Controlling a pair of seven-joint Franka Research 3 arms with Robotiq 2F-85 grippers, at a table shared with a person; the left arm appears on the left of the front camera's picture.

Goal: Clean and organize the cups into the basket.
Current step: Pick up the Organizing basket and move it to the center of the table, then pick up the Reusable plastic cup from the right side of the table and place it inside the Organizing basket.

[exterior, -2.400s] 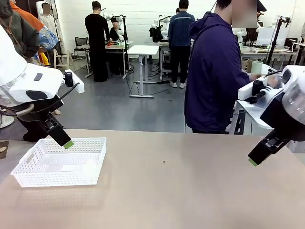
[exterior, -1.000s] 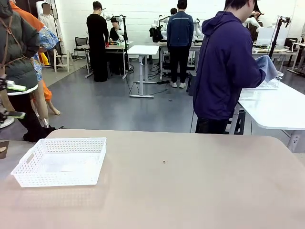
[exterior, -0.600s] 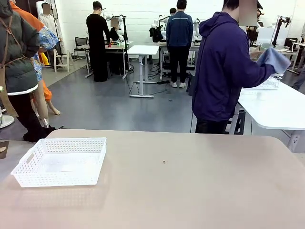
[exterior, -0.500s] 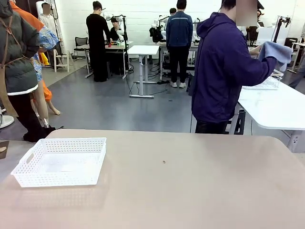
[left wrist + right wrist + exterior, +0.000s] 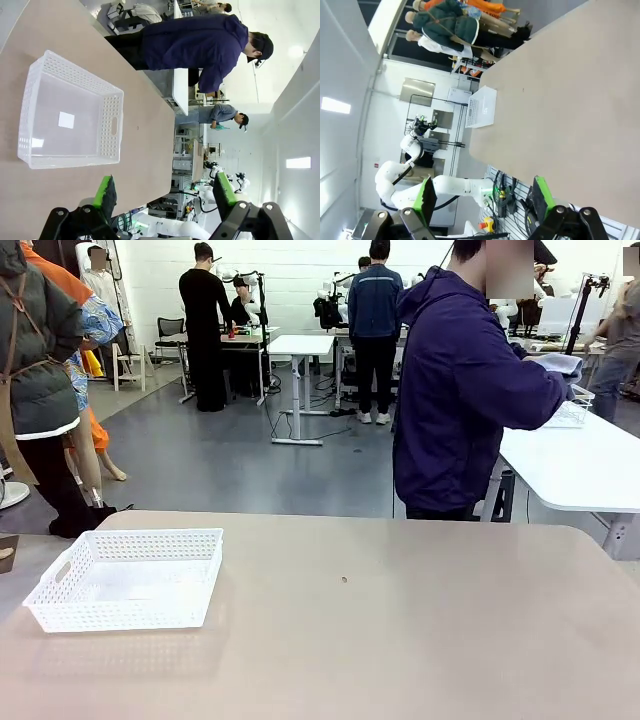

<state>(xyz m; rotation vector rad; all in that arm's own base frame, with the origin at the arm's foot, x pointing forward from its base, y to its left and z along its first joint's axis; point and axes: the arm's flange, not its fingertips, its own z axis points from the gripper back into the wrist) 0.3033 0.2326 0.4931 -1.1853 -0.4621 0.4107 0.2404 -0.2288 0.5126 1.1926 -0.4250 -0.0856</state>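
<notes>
The tan table [image 5: 400, 640] carries the white basket [image 5: 140, 612] at its left, empty. The left gripper [image 5: 165, 189] and right gripper [image 5: 484, 192] hang with jaws apart, holding nothing. Beyond, the person [image 5: 460, 390] faces another table. By this, no cup is in yet and all the work remains

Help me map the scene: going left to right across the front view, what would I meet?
white basket → small dark speck → person in a dark blue hoodie → white side table
</notes>
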